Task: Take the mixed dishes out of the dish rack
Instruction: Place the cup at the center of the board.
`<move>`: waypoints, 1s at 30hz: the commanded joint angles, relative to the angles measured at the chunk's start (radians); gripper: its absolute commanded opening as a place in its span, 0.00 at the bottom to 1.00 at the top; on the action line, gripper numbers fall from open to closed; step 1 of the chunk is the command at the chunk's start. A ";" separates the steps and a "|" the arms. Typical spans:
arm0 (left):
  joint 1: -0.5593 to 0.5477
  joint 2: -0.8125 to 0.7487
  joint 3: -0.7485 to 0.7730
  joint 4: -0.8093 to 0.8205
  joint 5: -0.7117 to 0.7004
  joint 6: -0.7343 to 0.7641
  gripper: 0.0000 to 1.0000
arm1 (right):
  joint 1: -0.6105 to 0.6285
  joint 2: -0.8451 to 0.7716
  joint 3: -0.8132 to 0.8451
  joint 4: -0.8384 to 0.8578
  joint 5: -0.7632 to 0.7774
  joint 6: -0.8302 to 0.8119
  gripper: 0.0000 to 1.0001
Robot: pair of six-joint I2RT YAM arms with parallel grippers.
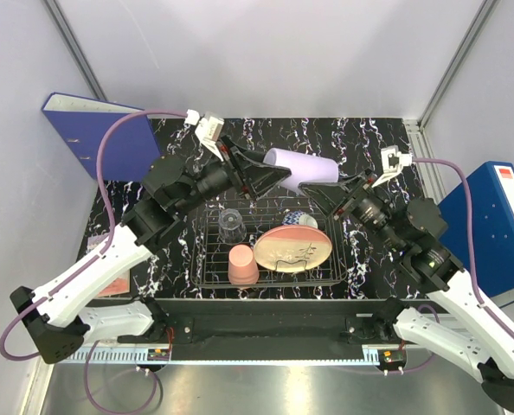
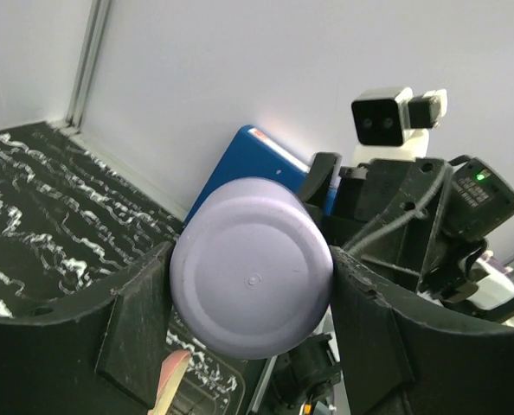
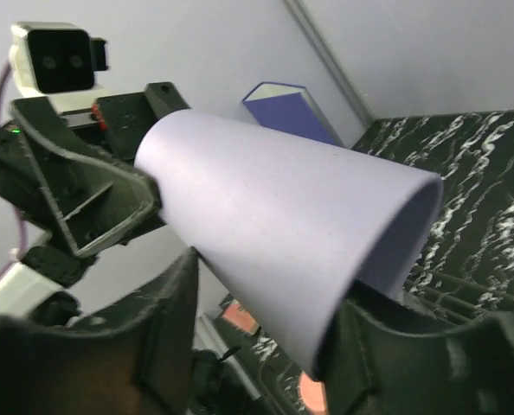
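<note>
Two claws share one cup right now. The lavender cup [image 1: 302, 164] hangs on its side in the air, high above the far edge of the dish rack [image 1: 207, 278]. The left claw [image 2: 250, 285] holds the small bottom end, with a finger pressed on each side. The right claw [image 3: 266, 333] has one finger inside the wide open end and one outside, and its fingers are still closing on the cup. I think this is a pass from one arm to the other.

Four more dishes wait in the rack. The clear glass [image 1: 232, 223] stands at the rack's far left. The pink cup [image 1: 242, 264] sits at its near left. The large pink plate [image 1: 293, 248] leans in the middle, and the small patterned bowl [image 1: 306, 220] peeks out behind it, toward the rack's far side. So most of the job is not done yet.

To do the pass well, I think the right claw should squeeze gently but firmly first. Only then should the left claw let go, slowly, and pull straight back from the cup. If both pull at once, the cup could twist, slip and drop onto the dishes in the rack. After that the cup can go down on the dark surface [image 1: 374, 143] beside the rack, well away from the wires.
</note>
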 commanded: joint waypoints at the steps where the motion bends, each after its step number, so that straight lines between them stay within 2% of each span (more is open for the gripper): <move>1: 0.010 -0.013 -0.006 0.035 0.020 -0.002 0.02 | 0.008 0.005 0.031 0.063 0.008 -0.016 0.35; 2: 0.012 -0.012 -0.002 0.016 0.013 0.004 0.09 | 0.008 0.002 0.037 0.047 0.028 -0.020 0.18; 3: 0.016 -0.015 0.010 -0.005 -0.015 0.009 0.26 | 0.008 0.000 0.054 0.000 0.051 -0.022 0.00; 4: 0.019 -0.020 0.020 -0.059 -0.033 0.023 0.49 | 0.008 -0.001 0.066 -0.026 0.123 -0.025 0.00; 5: 0.022 -0.026 0.030 -0.096 -0.071 0.027 0.98 | 0.008 -0.003 0.083 -0.083 0.167 -0.043 0.00; 6: 0.024 -0.036 0.064 -0.145 -0.186 0.033 0.99 | 0.008 -0.001 0.129 -0.170 0.216 -0.055 0.00; 8: 0.025 -0.056 0.098 -0.304 -0.345 0.038 0.99 | 0.006 0.029 0.200 -0.281 0.419 -0.094 0.00; 9: 0.028 -0.067 0.119 -0.350 -0.489 0.038 0.99 | 0.008 0.054 0.293 -0.395 0.494 -0.108 0.00; 10: 0.033 -0.095 0.124 -0.419 -0.545 0.032 0.99 | 0.008 0.112 0.344 -0.446 0.643 -0.127 0.00; 12: 0.031 -0.133 0.101 -0.453 -0.646 0.023 0.99 | 0.006 0.187 0.501 -0.572 0.775 -0.190 0.00; 13: 0.033 -0.162 0.089 -0.473 -0.664 0.009 0.99 | 0.006 0.278 0.560 -0.609 0.894 -0.213 0.00; 14: 0.033 -0.171 0.078 -0.485 -0.676 0.001 0.99 | 0.006 0.328 0.679 -0.643 0.942 -0.259 0.00; 16: 0.033 -0.181 0.070 -0.550 -0.687 -0.017 0.99 | -0.027 0.475 0.798 -0.703 1.023 -0.313 0.00; 17: 0.033 -0.178 0.072 -0.576 -0.690 -0.026 0.99 | -0.064 0.527 0.929 -0.735 1.021 -0.333 0.00; 18: 0.035 -0.176 0.070 -0.619 -0.690 -0.043 0.99 | -0.107 0.586 1.006 -0.851 0.996 -0.317 0.00; 19: 0.033 -0.176 0.066 -0.636 -0.688 -0.051 0.99 | -0.227 0.712 1.086 -0.931 0.897 -0.247 0.00; 20: 0.035 -0.175 0.060 -0.651 -0.684 -0.057 0.99 | -0.289 0.777 1.244 -1.012 0.833 -0.208 0.00; 21: 0.035 -0.176 0.044 -0.679 -0.676 -0.072 0.99 | -0.343 0.843 1.317 -1.156 0.718 -0.177 0.00; 22: 0.035 -0.176 0.038 -0.691 -0.673 -0.078 0.99 | -0.397 0.971 1.383 -1.219 0.685 -0.119 0.00; 23: 0.035 -0.176 0.024 -0.702 -0.668 -0.081 0.99 | -0.467 1.024 1.462 -1.267 0.664 -0.106 0.00; 27: 0.035 -0.173 0.014 -0.763 -0.630 -0.086 0.99 | -0.646 1.143 1.416 -1.267 0.472 -0.048 0.00; 30: 0.033 -0.181 0.007 -0.786 -0.612 -0.065 0.99 | -0.724 1.236 1.410 -1.258 0.432 -0.052 0.00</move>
